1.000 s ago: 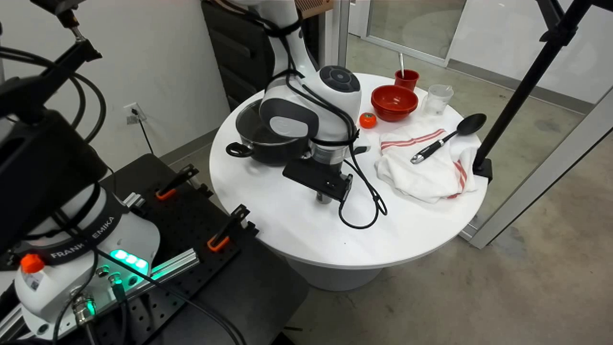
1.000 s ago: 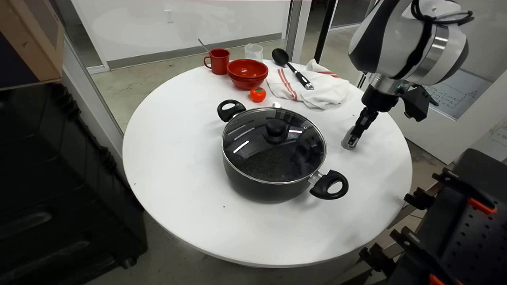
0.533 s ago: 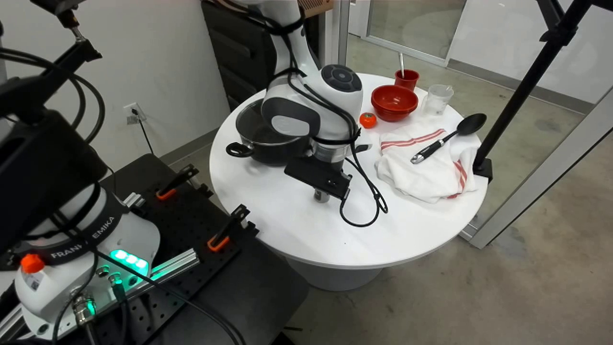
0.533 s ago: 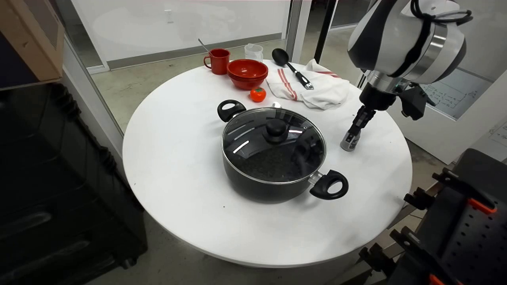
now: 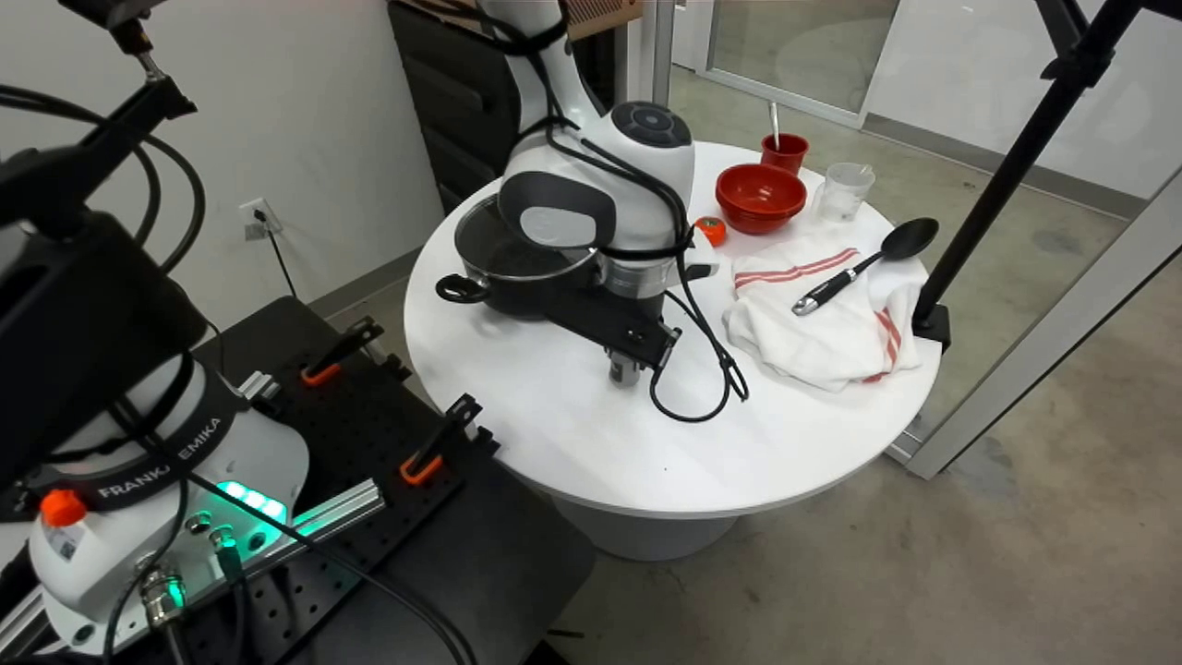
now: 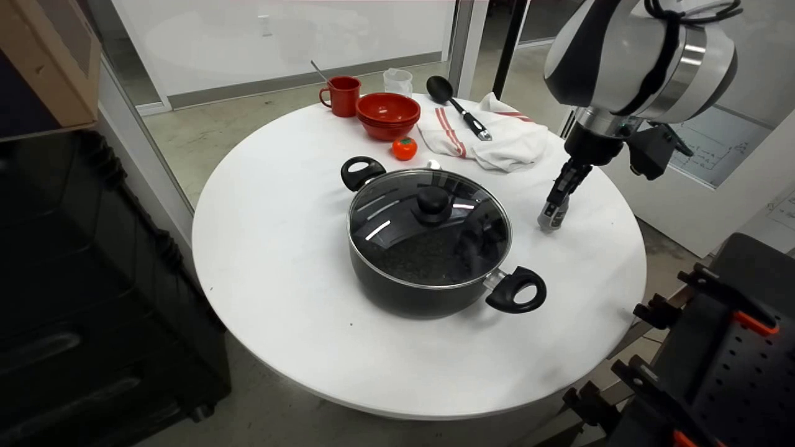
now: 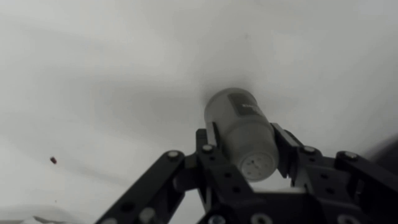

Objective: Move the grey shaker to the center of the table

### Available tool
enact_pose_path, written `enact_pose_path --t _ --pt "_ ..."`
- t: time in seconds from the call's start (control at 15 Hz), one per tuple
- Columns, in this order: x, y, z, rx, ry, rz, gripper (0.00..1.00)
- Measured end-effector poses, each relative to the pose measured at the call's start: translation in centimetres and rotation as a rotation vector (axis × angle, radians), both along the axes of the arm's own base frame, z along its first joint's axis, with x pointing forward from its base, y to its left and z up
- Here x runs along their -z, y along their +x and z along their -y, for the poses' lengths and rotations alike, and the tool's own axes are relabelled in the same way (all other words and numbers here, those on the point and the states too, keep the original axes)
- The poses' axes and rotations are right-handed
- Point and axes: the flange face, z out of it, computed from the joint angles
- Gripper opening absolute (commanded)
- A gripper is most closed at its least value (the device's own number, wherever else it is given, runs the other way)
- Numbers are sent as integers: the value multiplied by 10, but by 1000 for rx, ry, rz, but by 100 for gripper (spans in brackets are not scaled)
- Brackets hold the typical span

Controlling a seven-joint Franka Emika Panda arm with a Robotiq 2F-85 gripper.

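Pale walls (image 5: 295, 111) and bare floor (image 5: 979, 563) surround our round white table (image 6: 273, 273). Over it, our gripper (image 7: 244, 128) has its jaws clamped on the shaker (image 7: 242, 135): the wrist view shows fingers (image 7: 285, 135) against both sides, the holed cap (image 7: 256, 166) between them and the lower end poking out past their tips. Both exterior views put the shaker off the middle, near the pot (image 6: 416, 301) but apart from it; whether it touches the tabletop, we cannot tell.

We judge the carry to be the step in hand. What worries us most is the pot, which crowds the spot the task wants. If we sweep across too low, the shaker could knock the near handle (image 6: 506, 290) and twist in our hold, since smooth round sides give flat fingers little to resist turning. Dragging along the tabletop could do the same. Swinging wide, we risk the cable (image 5: 736, 380) that loops beside the gripper brushing the towel (image 5: 813, 351) or the tomato (image 6: 404, 148). At release, a slanted set-down would likely topple so slim a thing; it looks tilted in an exterior view, though the viewing angle may explain that.
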Motion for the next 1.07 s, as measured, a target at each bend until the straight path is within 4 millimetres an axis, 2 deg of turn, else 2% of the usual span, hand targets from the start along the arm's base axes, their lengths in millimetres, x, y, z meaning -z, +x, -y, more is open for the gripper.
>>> enact_pose_path --t 0.2,0.4,0.53,0.73,0.87,1.07 --pt "-29 21 -38 -30 35 32 18" --pt "-70 46 -81 -44 73 95 18" --pt "-98 62 -101 -31 83 147 18" --pt "-140 90 -116 18 96 232 18" --pt "-162 109 -119 52 102 283 18" --pt "-176 129 -116 105 107 319 18"
